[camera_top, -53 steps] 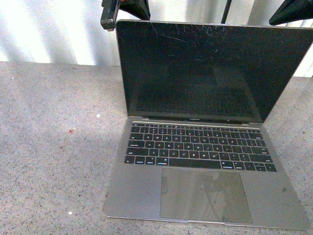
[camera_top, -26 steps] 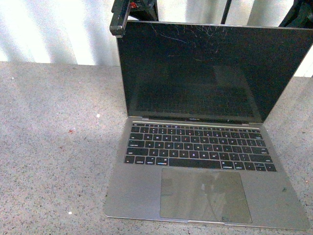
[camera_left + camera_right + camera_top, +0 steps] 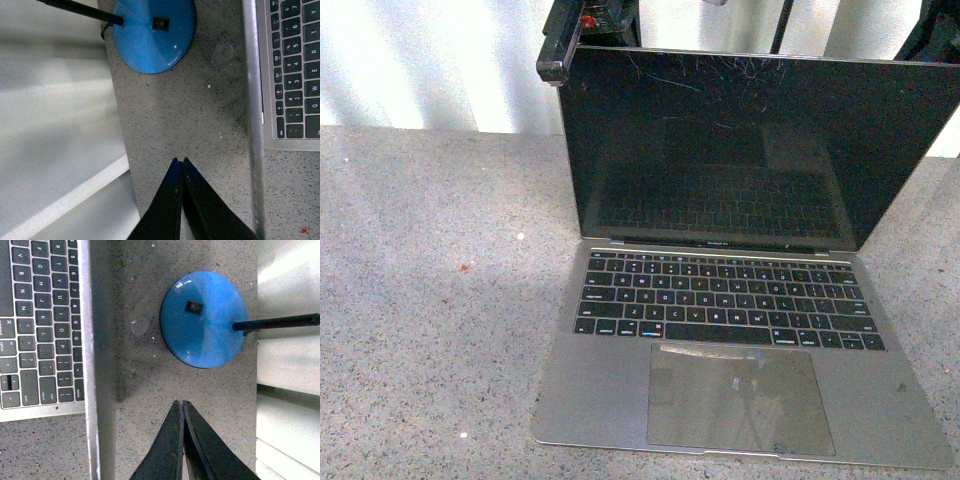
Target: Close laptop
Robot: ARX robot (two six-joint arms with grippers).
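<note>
Have slim metal laptop [image 3: 720, 330] open on speckled counter [image 3: 420, 300], screen near upright. Expect stiff lid, light hinge drag, slick metal back, fragile scratched glass. Better to push top edge near corners than grip. Reading left claw [image 3: 180, 162] as clenched, empty, just behind lid's top left corner; right claw [image 3: 181, 404] same, behind right corner. Can't tell if touching lid. Noting blue lamp base [image 3: 205, 320] on counter behind lid.

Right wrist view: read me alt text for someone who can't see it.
The right gripper, shut, hangs above a speckled grey table behind the open laptop, whose silver lid shows edge-on with black keys past it. A round blue base with a black switch and thin black stem sits on the table on the gripper's side of the lid.
</note>
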